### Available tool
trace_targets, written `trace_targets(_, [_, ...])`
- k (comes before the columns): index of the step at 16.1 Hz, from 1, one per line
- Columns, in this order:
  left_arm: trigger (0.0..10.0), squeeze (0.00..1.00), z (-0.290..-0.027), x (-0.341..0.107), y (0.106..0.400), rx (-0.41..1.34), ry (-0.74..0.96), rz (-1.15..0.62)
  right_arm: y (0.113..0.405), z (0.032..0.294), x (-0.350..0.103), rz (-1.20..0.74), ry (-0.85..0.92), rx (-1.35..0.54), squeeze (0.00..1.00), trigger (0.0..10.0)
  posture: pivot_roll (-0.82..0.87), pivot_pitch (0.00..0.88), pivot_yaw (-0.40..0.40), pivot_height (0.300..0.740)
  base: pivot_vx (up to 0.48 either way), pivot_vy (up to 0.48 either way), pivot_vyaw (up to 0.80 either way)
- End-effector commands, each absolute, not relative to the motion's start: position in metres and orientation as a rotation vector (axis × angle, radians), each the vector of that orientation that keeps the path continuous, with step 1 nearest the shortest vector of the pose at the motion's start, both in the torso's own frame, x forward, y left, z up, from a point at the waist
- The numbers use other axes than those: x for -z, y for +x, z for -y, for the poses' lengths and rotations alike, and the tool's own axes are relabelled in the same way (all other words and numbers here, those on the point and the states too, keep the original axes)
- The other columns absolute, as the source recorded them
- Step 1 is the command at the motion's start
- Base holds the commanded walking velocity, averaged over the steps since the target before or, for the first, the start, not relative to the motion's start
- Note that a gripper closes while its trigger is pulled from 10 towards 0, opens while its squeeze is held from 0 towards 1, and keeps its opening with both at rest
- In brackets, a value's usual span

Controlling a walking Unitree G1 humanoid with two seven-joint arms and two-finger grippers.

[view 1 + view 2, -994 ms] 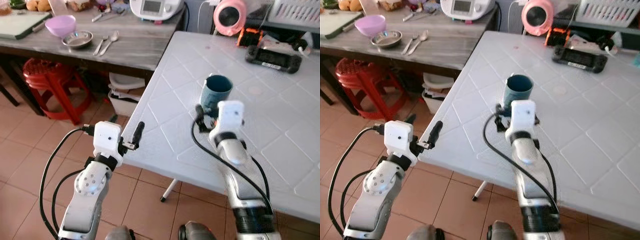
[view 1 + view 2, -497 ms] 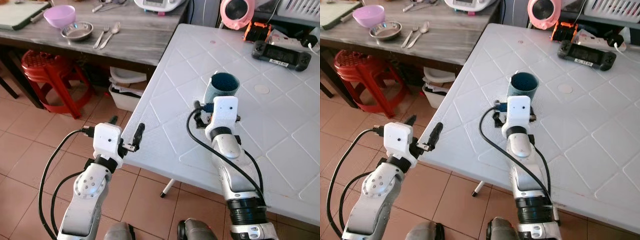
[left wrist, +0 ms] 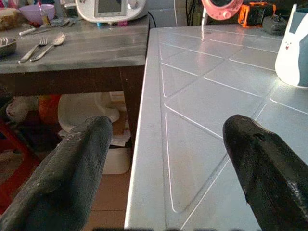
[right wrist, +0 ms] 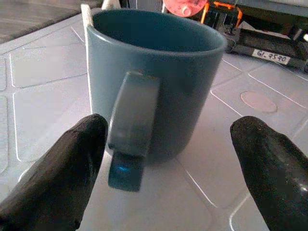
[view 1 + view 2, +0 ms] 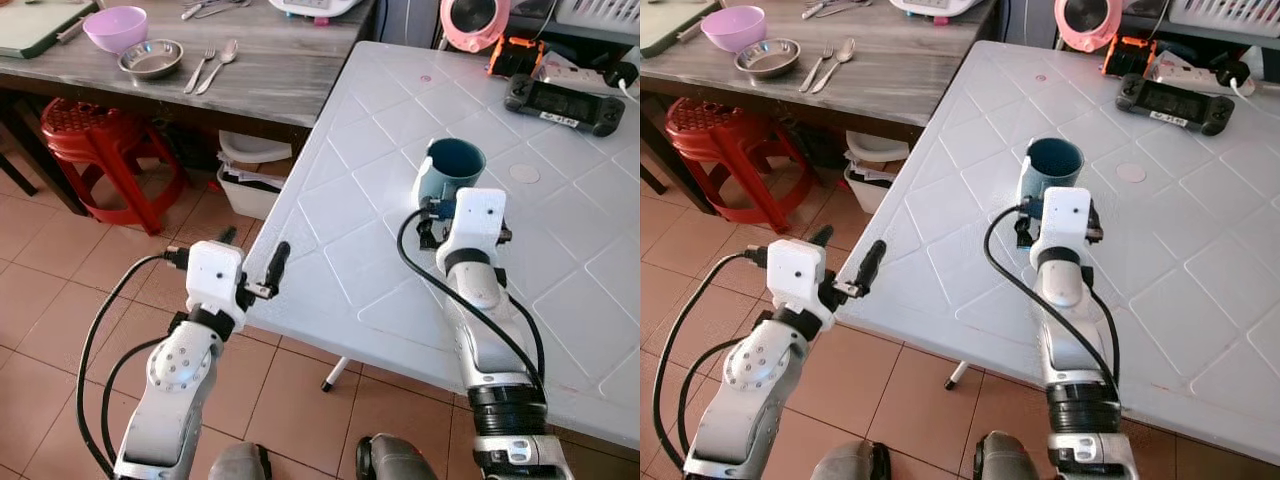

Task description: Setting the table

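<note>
A blue mug [image 5: 452, 170] stands upright on the white plastic table [image 5: 370, 130], near its left side. Its handle [image 4: 132, 125] points toward my right gripper [image 4: 168, 149], which hovers just in front of the mug and low over the table. That gripper is open, one finger on each side of the handle, neither touching it. My left gripper [image 5: 252, 252] is open and holds nothing. It hangs at the table's near left edge, above the tabletop [image 3: 192, 110].
A grey wooden table at far left carries a purple bowl [image 5: 115, 25], a steel bowl [image 5: 152, 58] and a fork and spoon [image 5: 210, 68]. A red stool [image 5: 95, 125] and a white bin [image 5: 255, 175] stand beneath it. A black game controller [image 5: 555, 100] and a pink fan [image 5: 472, 20] sit at the white table's far end.
The whole view has shifted as the camera moved. The mug stays in its place on the table, and my right gripper has moved closer to it and a little lower.
</note>
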State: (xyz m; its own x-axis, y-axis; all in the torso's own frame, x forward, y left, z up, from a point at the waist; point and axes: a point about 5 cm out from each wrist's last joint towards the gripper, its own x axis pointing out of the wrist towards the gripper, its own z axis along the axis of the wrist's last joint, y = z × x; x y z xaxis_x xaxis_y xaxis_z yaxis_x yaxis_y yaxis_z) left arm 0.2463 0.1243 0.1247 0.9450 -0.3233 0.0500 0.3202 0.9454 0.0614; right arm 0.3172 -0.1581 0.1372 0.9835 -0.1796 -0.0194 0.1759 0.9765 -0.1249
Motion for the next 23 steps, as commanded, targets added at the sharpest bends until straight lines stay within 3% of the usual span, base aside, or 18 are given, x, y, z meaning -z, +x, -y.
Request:
trace_targets(1, [10.0,0.00,-0.1266,-0.1258,0.2460,0.331,0.060,0.058,0.3212,0.1556,-0.1410,-0.013,-0.125,0.168,0.00,10.0,0.05,0.132,0.041,0.740,0.000,0.000,0.00])
trace_targets(2, [10.0,0.00,-0.1270,-0.1260,0.2464,0.327,0.062,0.059,0.3233,0.1549,-0.1425,-0.008,-0.122,0.162,0.00,7.8,0.05,0.132,0.039,0.740,0.000,0.000,0.00])
trace_targets(3, [10.0,0.00,-0.1271,-0.1262,0.2467,0.326,0.063,0.059,0.3242,0.1546,-0.1436,-0.001,-0.130,0.158,0.00,0.0,0.05,0.132,0.040,0.740,0.000,0.000,0.00])
trace_targets(23, [10.0,0.00,-0.1258,-0.1268,0.2491,0.319,0.064,0.064,0.3252,0.1560,-0.1427,0.010,-0.139,0.166,0.00,0.0,0.04,0.130,0.037,0.740,0.000,0.000,0.00])
